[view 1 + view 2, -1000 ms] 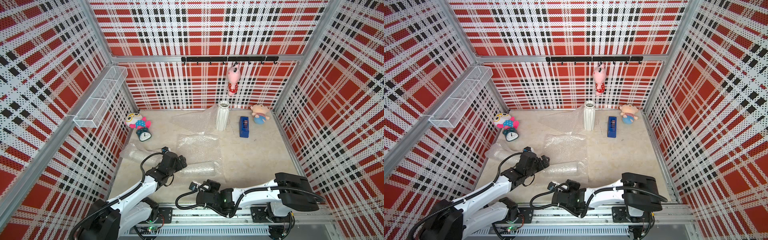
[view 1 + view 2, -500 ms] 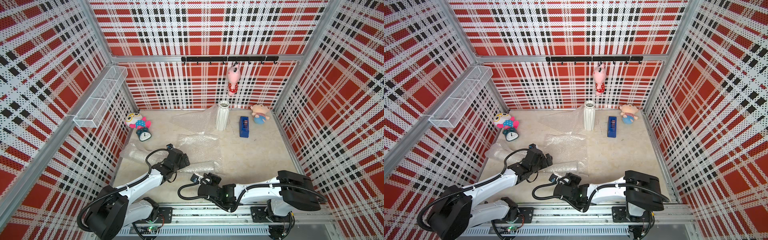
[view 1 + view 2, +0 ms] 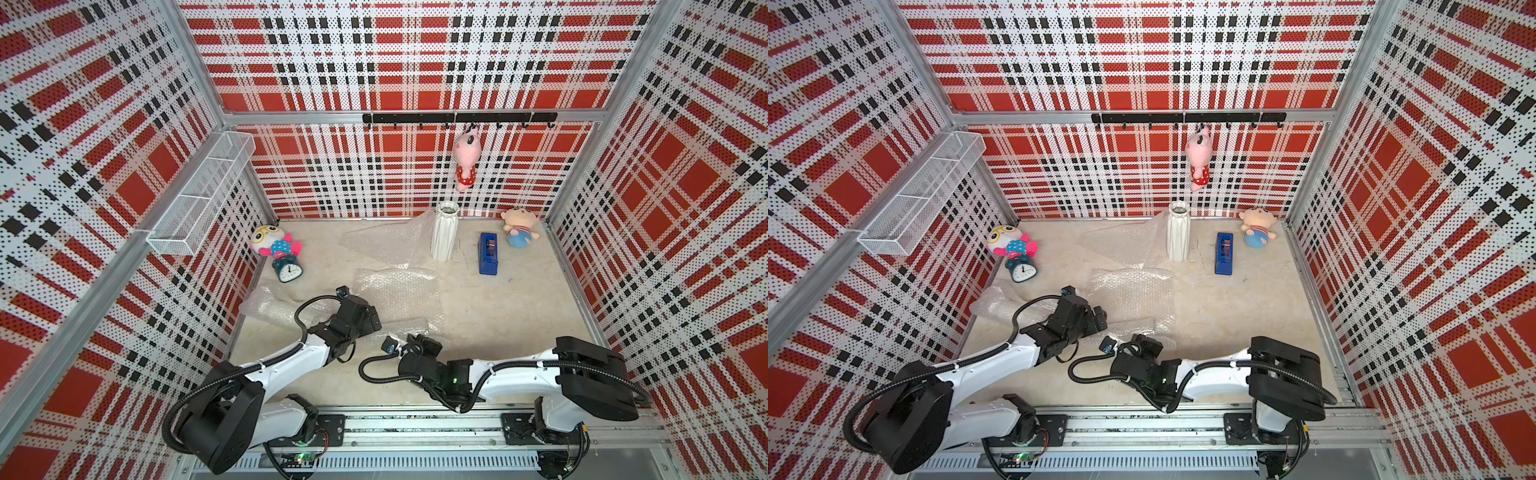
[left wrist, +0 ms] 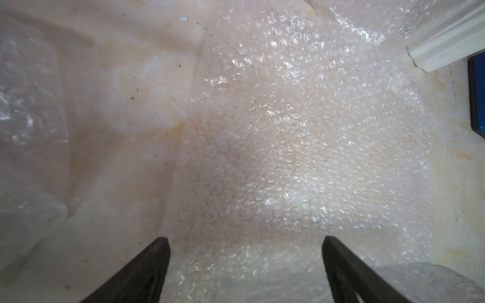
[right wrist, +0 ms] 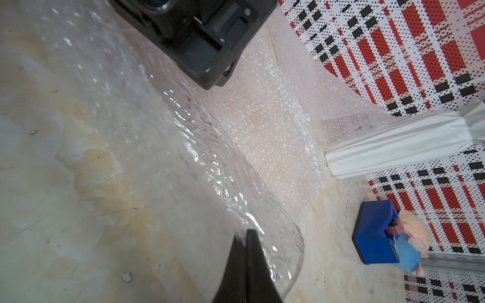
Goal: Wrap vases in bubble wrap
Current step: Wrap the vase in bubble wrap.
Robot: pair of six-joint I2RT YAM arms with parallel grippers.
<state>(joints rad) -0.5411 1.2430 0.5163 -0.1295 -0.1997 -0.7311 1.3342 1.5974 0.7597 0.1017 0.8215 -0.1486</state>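
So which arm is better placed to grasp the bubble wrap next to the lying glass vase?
Left, probably: the left gripper hangs open over the wrap, nothing in it. The right gripper is shut at the glass vase rim.

This is a robot test cell in a lab, not a lived-in room. Perforated panels (image 3: 415, 62) printed in red plaid close it in at 9, 12 and 3 o'clock, held by bare aluminium posts (image 3: 195, 75). At 6 o'clock a left arm (image 3: 286, 365) and a right arm (image 3: 515, 374) stand on a metal rail (image 3: 415, 428) with exposed cabling. The props look staged: a hook bar (image 3: 457, 117) at 12 carrying a pink plush (image 3: 466, 162), a wire basket (image 3: 199, 199) at 9, and an alarm clock (image 3: 289, 270) on the beige tabletop (image 3: 519, 299).
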